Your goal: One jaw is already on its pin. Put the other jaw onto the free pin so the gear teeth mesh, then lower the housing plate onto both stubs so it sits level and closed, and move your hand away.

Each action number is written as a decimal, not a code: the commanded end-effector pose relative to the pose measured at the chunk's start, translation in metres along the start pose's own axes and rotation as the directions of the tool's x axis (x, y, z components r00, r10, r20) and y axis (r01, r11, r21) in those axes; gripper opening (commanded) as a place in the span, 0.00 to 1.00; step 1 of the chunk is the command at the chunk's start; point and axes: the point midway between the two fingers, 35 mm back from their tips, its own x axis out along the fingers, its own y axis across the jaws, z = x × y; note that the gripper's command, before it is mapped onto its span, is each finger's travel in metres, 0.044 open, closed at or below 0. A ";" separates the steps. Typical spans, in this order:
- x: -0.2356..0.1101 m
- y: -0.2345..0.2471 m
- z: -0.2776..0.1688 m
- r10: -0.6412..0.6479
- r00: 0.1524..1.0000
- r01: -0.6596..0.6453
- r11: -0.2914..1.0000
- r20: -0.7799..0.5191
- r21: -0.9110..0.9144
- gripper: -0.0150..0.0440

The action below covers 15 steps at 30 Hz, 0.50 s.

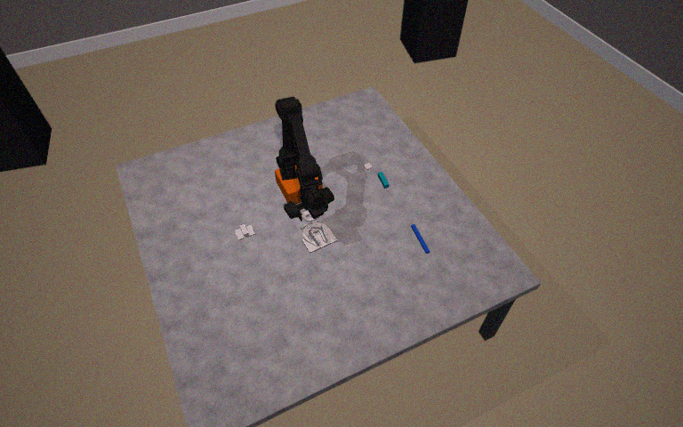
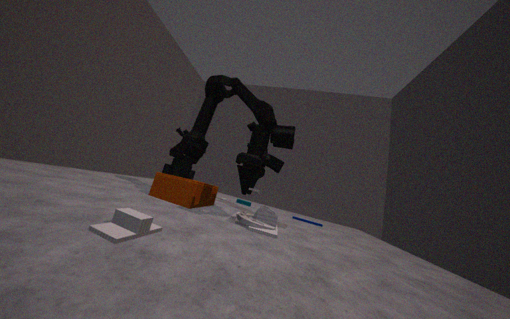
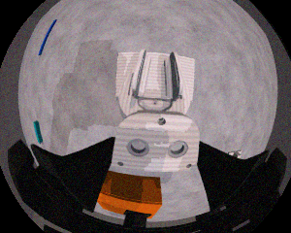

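The end effector [image 3: 155, 144] grips the white housing plate [image 3: 157, 135], its two round holes showing.

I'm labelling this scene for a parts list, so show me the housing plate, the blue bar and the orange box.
Housing plate [image 3: 157, 133]: wrist view, upper face.
Blue bar [image 1: 420, 238] [image 2: 307, 221]: top and exterior views, mid-length.
Orange box [image 2: 172, 190]: exterior view, long side.

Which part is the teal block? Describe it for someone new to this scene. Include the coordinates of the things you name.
On the grey table [image 1: 261, 338] [image 2: 170, 276], find the orange box [image 1: 288, 188] [image 2: 174, 190] [image 3: 131, 194]. The teal block [image 1: 383, 180] [image 2: 244, 203] [image 3: 37, 132] lies apart from it, on the blue bar's side. It's shorter and stubbier than that bar [image 1: 420, 238] [image 2: 307, 221] [image 3: 47, 37].
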 end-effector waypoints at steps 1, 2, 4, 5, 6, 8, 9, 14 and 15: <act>0.007 0.001 -0.001 0.005 1.000 -0.005 1.000 -0.005 -0.002 0.85; 0.009 0.001 -0.001 0.005 1.000 -0.006 1.000 -0.005 -0.002 0.85; 0.012 0.001 0.000 0.006 1.000 -0.006 1.000 -0.005 -0.002 0.85; 0.014 0.001 0.000 0.006 1.000 -0.006 1.000 -0.005 -0.002 0.85; 0.015 0.001 0.000 0.006 1.000 -0.006 1.000 -0.005 -0.002 0.85; 0.019 0.001 0.000 0.006 1.000 -0.006 1.000 -0.005 -0.003 0.85; 0.020 0.001 0.000 0.006 1.000 -0.006 1.000 -0.005 -0.003 0.85; 0.029 0.001 0.000 0.006 1.000 -0.006 1.000 -0.005 -0.003 0.85; 0.030 0.001 0.000 0.006 1.000 -0.006 1.000 -0.005 -0.003 0.85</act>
